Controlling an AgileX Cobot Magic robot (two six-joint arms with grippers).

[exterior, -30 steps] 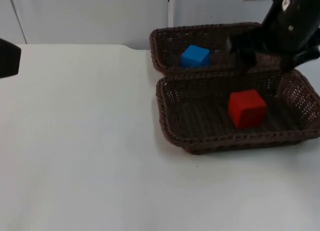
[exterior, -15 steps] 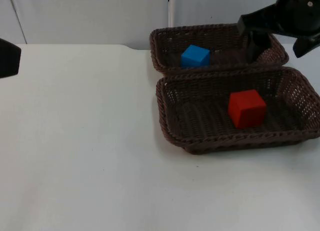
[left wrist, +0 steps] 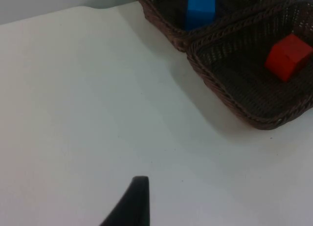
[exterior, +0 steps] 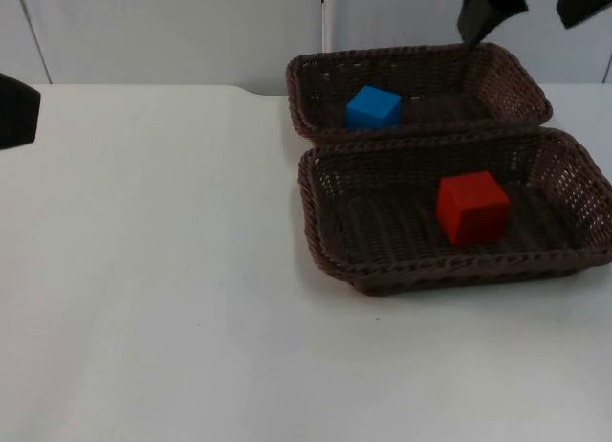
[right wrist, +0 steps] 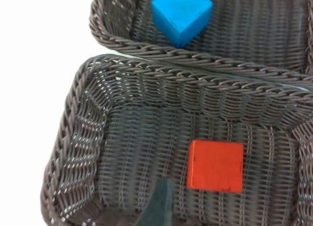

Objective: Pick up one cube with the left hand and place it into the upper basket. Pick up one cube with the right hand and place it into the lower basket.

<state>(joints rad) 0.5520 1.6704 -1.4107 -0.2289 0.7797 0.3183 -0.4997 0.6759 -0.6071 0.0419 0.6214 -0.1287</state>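
Observation:
A blue cube (exterior: 373,107) lies in the upper wicker basket (exterior: 316,78), toward its left end. Its top face also shows in the right wrist view (right wrist: 181,13). A red cube (exterior: 471,208) rests in the lower basket (exterior: 320,222), right of its middle, and appears again as the red cube (right wrist: 216,166) and the red cube (left wrist: 287,57). My right gripper (exterior: 521,26) hangs open and empty above the far right end of the upper basket. My left arm (exterior: 14,112) waits at the table's left edge, far from both baskets.
The two brown baskets stand side by side, touching along their long rims, at the table's right. The white table top (exterior: 153,270) stretches bare to their left and front. The grey partition wall (exterior: 172,31) closes the back.
My right gripper has risen and drawn back from over the lower basket to above the upper basket's far end. Both cubes and the left arm have stayed put.

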